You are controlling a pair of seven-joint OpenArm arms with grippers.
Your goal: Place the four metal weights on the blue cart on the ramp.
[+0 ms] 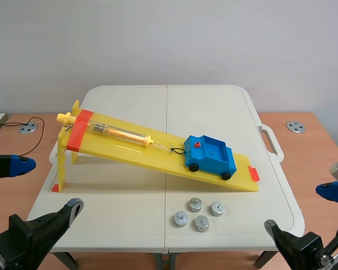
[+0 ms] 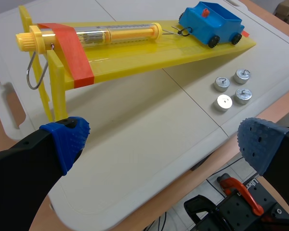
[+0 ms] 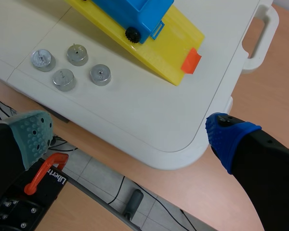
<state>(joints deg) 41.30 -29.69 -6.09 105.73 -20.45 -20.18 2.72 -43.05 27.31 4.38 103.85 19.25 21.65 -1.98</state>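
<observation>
Step in hand, by my judgement: the first pickup, with no weight lifted and none aboard. My right pincer (image 3: 130, 134) stands wide with nothing between its fingers, hanging just off the near edge of the tabletop (image 3: 149, 120). My left pincer (image 2: 164, 144) is likewise wide and holds nothing, at the near edge on its own side. The four metal weights (image 3: 64, 79) sit in a close cluster flat on the tabletop, ahead of the right pincer and a little to its left. From the left pincer they lie ahead and well off to its right. The blue cart (image 3: 130, 12) stands beyond the weights from the right pincer, on the lower part of the yellow ramp (image 3: 168, 45). Its open bed shows no weight in it. A wire hook (image 2: 181, 31) ties the cart to the spring scale (image 2: 115, 34) farther up the slope. Next move, as I assess it: the right pincer is the better placed. It should go forward and down over the nearest weight (image 3: 100, 74), straddle the low round body and close on its sides. The weights are squat and stand close together, so the fingers must come in without knocking a neighbour. The release into the bed should be gentle, since the cart is on wheels on a slope.
</observation>
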